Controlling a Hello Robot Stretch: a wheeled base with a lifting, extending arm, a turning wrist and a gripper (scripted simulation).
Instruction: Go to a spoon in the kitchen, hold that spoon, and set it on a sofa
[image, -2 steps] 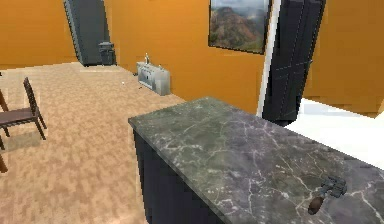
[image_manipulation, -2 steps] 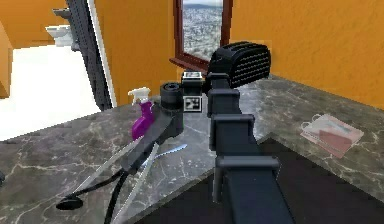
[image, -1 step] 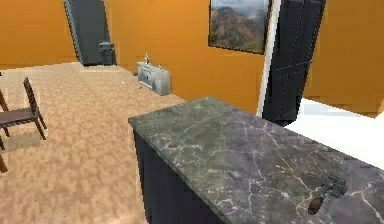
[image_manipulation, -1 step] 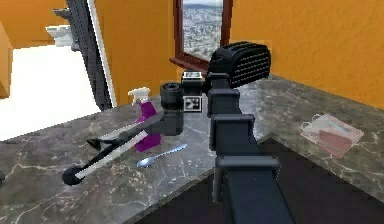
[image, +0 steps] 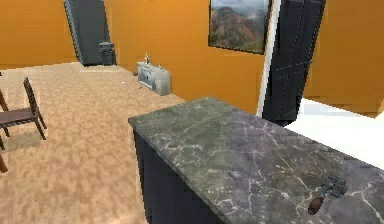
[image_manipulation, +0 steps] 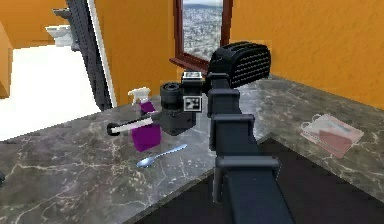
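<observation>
Arm side view has the slim, pale blue-silver spoon (image_manipulation: 163, 155) lying flat on the dark grey veined marble countertop (image_manipulation: 60, 165). Its bowl points toward the view's left and its handle runs up toward the dark square arm bar (image_manipulation: 238, 150). The dark 2-finger gripper (image_manipulation: 125, 127) is near the spoon, a little farther up the picture. The purple spray bottle with a white trigger head (image_manipulation: 148, 130) stands right behind its fingers, so I cannot tell whether the gripper has hold of anything or how its fingers are set.

The step in hand looks like the grasp itself. The spoon is thin and hugs the stone, so the fingers probably need to come low and straddle the handle crosswise rather than along it. The bottle is the 1 real hazard, since a sideways sweep could tip it or push it into the spoon. A straight descent and a straight lift seem safest. The black ribbed toaster (image_manipulation: 242, 65) and the flat pinkish item (image_manipulation: 330, 133) sit well apart and should not interfere.
</observation>
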